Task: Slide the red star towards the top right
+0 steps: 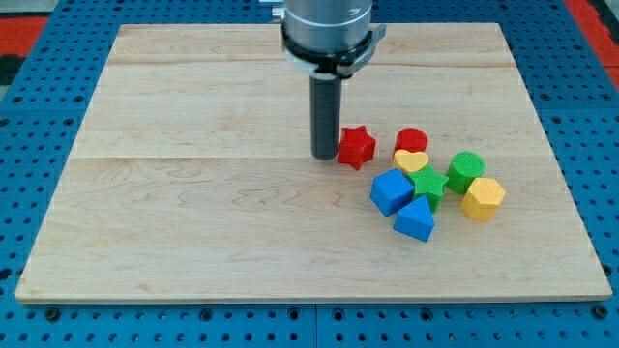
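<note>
Wooden bench (193,193), pale planks, on a blue pegboard (29,319). Arm's grey housing (327,29) enters at the bench's top edge, near the middle. Dark rod drops from it; my tip (323,156) sits on the bench just right of centre. No pincer on this rig, only the rod, so no open or closed state to record.

Red star (356,147) lies directly right of my tip, touching or nearly so.

Cluster toward the bench's right edge: blue cube-like block (391,191), blue triangular block (416,219), yellow hexagonal block (483,198), green cylinder (465,170), green star (429,184) partly hidden, red cylinder (411,140), yellow heart (411,160). The red star stands just left of this cluster, apart from it.
</note>
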Controlling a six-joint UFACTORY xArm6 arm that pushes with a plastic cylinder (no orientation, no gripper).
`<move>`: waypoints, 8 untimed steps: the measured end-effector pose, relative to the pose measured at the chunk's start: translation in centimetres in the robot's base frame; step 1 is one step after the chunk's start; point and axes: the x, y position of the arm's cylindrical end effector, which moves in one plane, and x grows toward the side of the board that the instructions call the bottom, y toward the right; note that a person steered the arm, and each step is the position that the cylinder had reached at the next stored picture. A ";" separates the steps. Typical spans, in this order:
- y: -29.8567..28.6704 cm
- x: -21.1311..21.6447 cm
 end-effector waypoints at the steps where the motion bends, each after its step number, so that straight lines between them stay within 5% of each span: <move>1: 2.2 -1.5; 4: 0.5 3.0; 8: 8.1 -2.1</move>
